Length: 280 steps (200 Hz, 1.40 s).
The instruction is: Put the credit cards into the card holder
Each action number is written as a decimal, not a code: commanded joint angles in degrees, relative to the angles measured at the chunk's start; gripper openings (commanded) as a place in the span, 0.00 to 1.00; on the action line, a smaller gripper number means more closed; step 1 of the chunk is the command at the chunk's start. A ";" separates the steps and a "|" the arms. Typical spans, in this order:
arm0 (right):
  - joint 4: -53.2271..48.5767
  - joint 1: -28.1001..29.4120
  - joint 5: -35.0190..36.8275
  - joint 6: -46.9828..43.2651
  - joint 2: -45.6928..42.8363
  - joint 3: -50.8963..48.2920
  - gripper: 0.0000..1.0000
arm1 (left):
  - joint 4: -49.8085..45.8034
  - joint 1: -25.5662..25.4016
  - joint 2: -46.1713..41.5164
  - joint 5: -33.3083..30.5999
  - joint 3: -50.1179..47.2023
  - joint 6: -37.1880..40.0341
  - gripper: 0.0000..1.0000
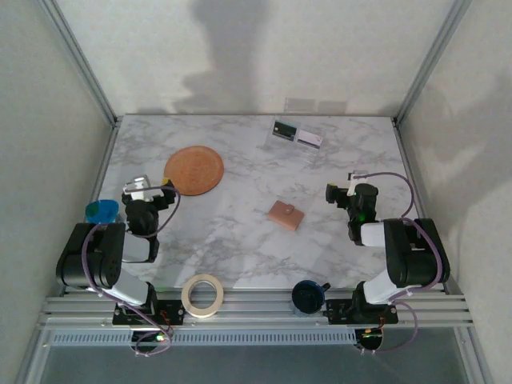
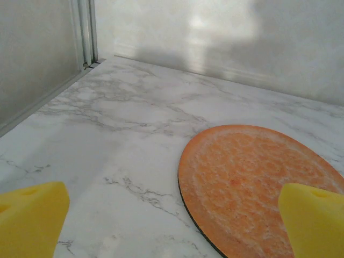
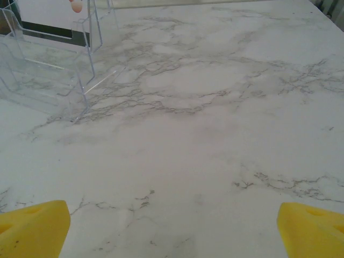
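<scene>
Tan-pink leather card holder lies flat mid-table, between the arms, with nothing touching it. Credit cards, one dark and one whitish, stand in a clear acrylic stand at the far side, right of centre. Left gripper: jaws wide apart, empty, by the near-left edge of the round orange-brown disc. Right gripper: jaws wide apart, empty, over bare marble table.
</scene>
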 commanded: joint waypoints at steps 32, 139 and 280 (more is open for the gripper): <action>0.13 -0.30 -0.24 -1.01 0.17 0.70 0.99 | 0.33 -0.17 0.16 -0.55 1.00 0.52 0.99; 0.14 -0.31 -0.27 -1.01 0.13 0.67 0.99 | 0.19 0.24 0.21 0.29 1.08 0.18 0.99; -72.17 1.23 -36.41 30.15 -14.16 23.74 0.77 | -69.86 -3.60 -29.57 17.51 22.22 -30.40 1.00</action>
